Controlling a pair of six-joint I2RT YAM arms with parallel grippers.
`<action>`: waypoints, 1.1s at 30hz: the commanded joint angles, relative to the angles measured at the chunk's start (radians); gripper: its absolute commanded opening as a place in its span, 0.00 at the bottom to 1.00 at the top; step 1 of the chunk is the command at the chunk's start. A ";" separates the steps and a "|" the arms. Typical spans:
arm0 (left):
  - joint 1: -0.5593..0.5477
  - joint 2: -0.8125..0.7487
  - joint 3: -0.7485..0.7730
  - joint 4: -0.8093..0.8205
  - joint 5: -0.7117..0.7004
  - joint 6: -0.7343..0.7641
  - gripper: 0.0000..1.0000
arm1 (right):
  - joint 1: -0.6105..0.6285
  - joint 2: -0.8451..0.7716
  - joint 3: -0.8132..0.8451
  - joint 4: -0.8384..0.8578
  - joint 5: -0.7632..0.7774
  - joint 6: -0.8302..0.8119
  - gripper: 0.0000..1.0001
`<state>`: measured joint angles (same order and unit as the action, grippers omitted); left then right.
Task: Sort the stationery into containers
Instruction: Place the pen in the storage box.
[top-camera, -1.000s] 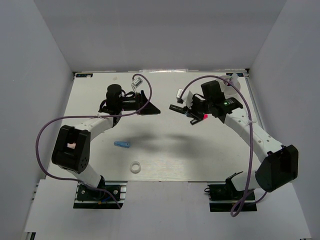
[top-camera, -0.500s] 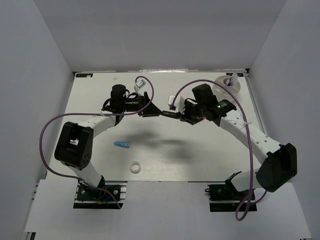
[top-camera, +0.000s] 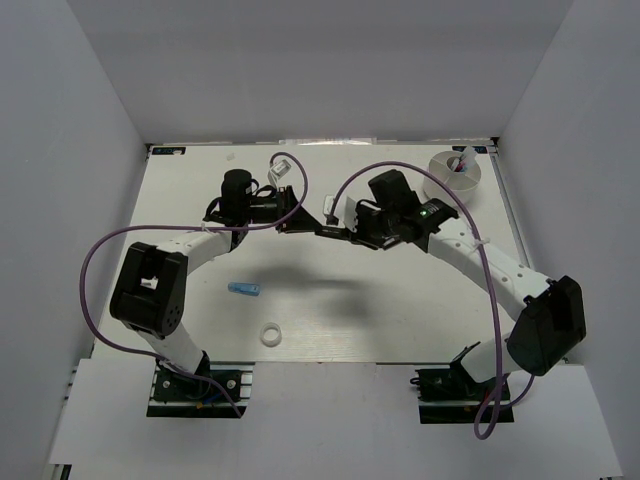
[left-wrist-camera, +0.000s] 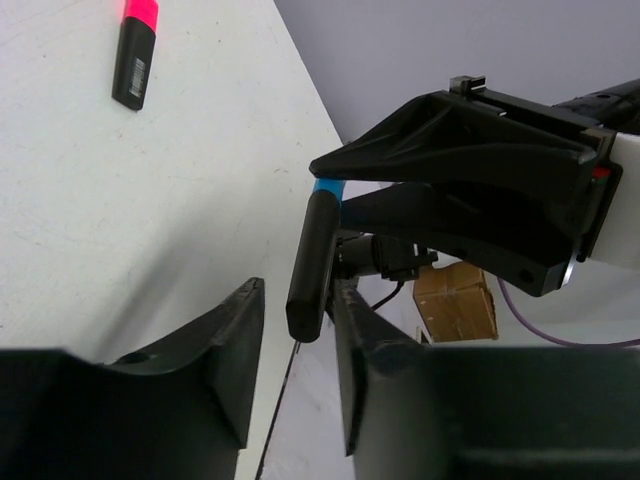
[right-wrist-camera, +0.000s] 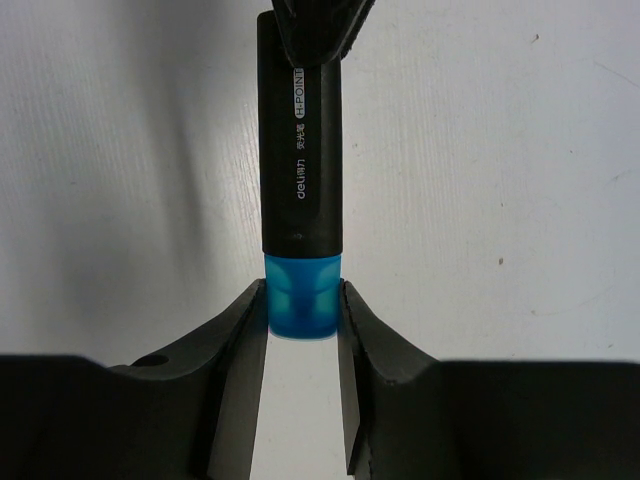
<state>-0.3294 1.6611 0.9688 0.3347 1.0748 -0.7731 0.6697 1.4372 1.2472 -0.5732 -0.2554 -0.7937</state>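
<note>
A stubby black marker with a blue cap (top-camera: 333, 231) hangs in the air over the middle of the table, between my two grippers. My right gripper (right-wrist-camera: 303, 295) is shut on the blue cap (right-wrist-camera: 300, 295). My left gripper (left-wrist-camera: 295, 290) has closed in round the marker's black end (left-wrist-camera: 310, 260), and one finger (left-wrist-camera: 350, 330) lies against it. From above, the left gripper (top-camera: 305, 222) and right gripper (top-camera: 347, 233) face each other tip to tip. The white round container (top-camera: 441, 175) stands at the back right with pens in it.
A light-blue short tube (top-camera: 243, 289) and a white tape ring (top-camera: 270, 335) lie on the near left part of the table. A pink-capped black marker (left-wrist-camera: 135, 60) lies flat on the table beyond the left gripper. Grey walls enclose the table (top-camera: 400, 310).
The right arm carried the blue-capped marker leftward until its black end sat between the left gripper's fingers. The left jaws have narrowed from wide open to close round that end.
</note>
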 joint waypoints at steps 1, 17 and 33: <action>-0.002 -0.035 -0.012 0.036 0.017 0.001 0.42 | 0.021 0.000 0.049 0.038 0.015 -0.004 0.00; 0.064 -0.098 -0.127 0.328 0.043 -0.265 0.00 | 0.018 -0.052 0.072 0.114 0.065 0.145 0.65; 0.204 -0.080 -0.263 0.938 -0.019 -0.686 0.00 | -0.370 0.032 0.184 0.201 -0.543 0.972 0.73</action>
<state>-0.1303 1.6131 0.7109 1.0683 1.0805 -1.3544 0.3950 1.4109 1.4059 -0.4686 -0.5400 -0.1612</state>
